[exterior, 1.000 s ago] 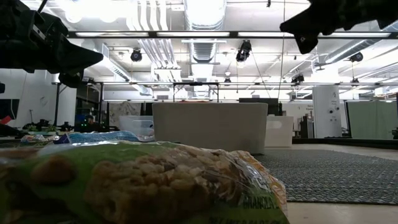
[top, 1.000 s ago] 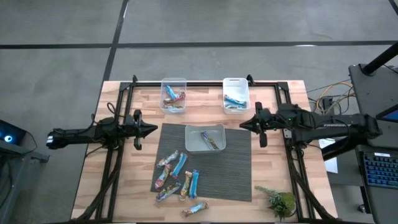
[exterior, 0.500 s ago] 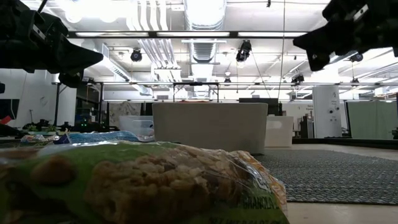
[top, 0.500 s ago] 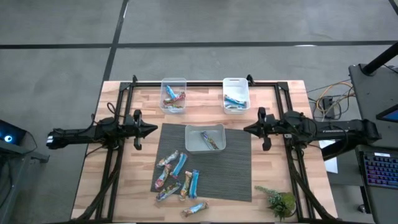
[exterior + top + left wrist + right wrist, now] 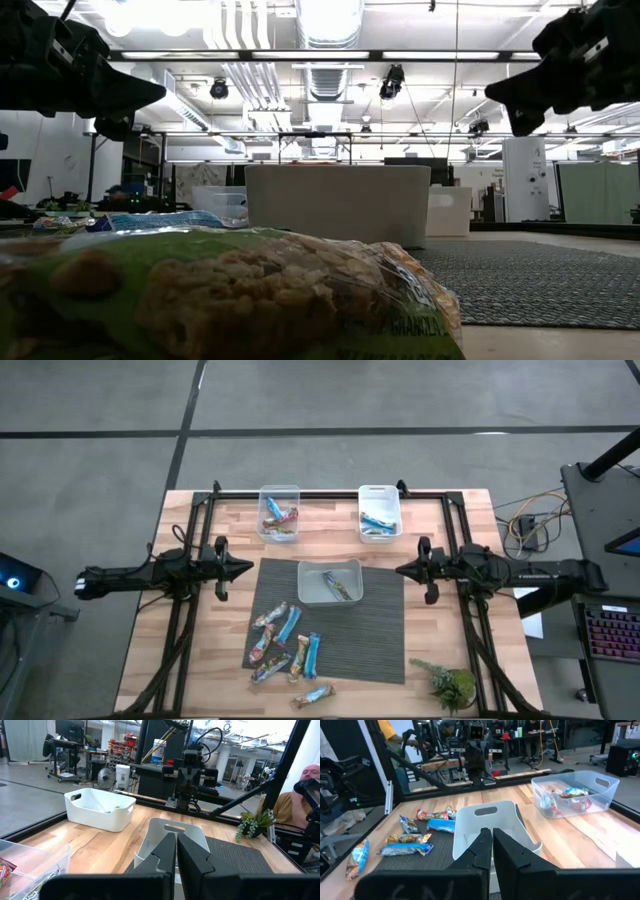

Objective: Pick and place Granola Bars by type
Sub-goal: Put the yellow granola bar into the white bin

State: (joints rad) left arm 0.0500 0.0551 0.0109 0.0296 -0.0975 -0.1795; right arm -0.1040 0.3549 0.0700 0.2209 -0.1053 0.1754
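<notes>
We see both pairs of fingers pressed together and empty: the left gripper (image 5: 246, 568) hangs at the mat's (image 5: 380, 650) left edge, the right gripper (image 5: 400, 570) at its right edge. Between them sits a clear tub (image 5: 329, 581). The loose Granola Bars (image 5: 285, 645) lie on the mat's near left part.

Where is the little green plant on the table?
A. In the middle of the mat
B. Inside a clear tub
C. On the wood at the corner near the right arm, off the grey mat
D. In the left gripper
C: the high view shows the plant standing on bare wood beside the grey mat, on the right arm's side.
</notes>
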